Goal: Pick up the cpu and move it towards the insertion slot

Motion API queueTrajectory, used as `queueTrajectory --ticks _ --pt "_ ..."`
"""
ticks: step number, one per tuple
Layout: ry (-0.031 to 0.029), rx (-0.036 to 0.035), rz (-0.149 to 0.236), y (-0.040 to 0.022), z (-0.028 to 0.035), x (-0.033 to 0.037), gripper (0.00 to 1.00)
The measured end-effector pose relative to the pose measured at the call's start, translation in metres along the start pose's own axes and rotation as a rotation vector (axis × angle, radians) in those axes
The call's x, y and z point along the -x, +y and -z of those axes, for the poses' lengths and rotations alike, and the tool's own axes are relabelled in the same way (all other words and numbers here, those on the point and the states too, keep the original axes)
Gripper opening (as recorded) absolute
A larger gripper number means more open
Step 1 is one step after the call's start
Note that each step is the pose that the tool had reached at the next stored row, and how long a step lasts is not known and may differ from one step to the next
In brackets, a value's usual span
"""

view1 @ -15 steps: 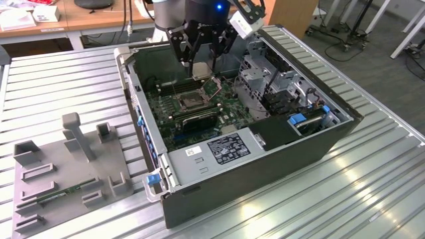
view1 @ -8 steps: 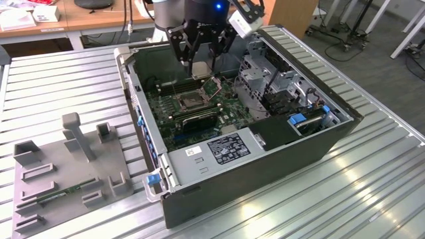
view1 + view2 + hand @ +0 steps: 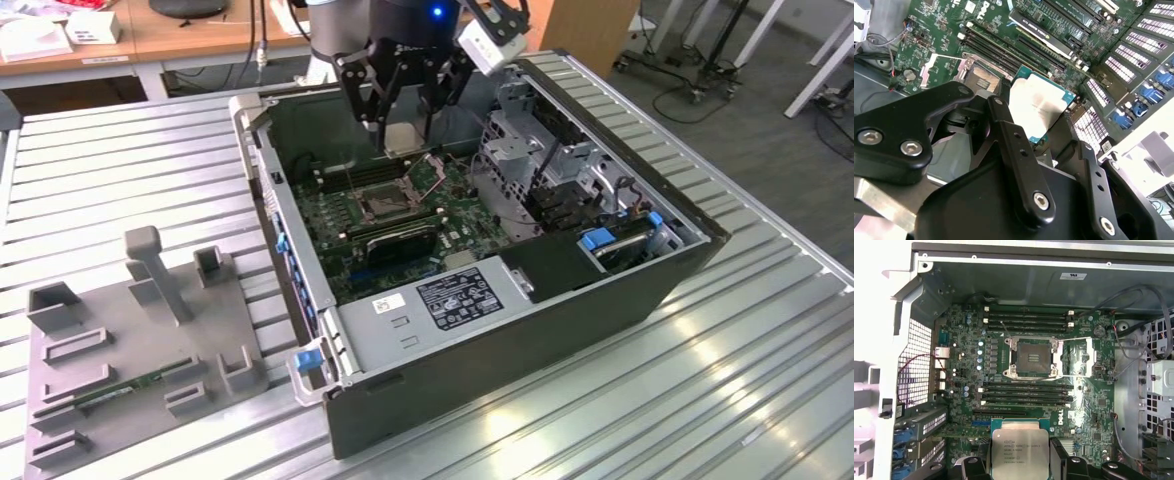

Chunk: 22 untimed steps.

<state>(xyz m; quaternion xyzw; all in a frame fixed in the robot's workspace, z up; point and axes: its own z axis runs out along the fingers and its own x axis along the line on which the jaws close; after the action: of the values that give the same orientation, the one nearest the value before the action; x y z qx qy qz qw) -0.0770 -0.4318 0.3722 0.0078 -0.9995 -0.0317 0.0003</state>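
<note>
Fingers (image 3: 1019,467) gripping cpu (image 3: 1019,452) by opposite edges, holding it above motherboard (image 3: 1094,410), lower centre of first wrist view. Insertion slot (image 3: 1032,356) sitting open at frame centre, well apart. Print on cpu partly readable.

In exterior view, gripper (image 3: 400,125) hanging inside computer case (image 3: 534,330), upper centre, cpu (image 3: 399,139) between fingers, slot (image 3: 383,199) below.

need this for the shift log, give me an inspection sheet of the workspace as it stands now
surface: ribbed metal table carrying an open computer case.
job's things: cpu held above the motherboard; insertion slot open and empty, cpu not yet over it.
clutter: grey fixture tray holding a memory stick.
grippers: gripper shut on the cpu.
cables: loose wires beside the board, red wire by the mesh.
surroundings: wooden desk, wheeled stands.
</note>
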Motion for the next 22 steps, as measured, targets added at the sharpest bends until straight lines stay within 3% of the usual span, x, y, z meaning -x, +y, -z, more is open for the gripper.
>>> queueTrajectory --ticks 15,22 --pt "0.0001 -0.0001 0.000 0.0033 -0.0004 0.0000 0.54" --pt "0.0000 -0.0001 0.000 0.0138 -0.0016 0.0002 0.54"
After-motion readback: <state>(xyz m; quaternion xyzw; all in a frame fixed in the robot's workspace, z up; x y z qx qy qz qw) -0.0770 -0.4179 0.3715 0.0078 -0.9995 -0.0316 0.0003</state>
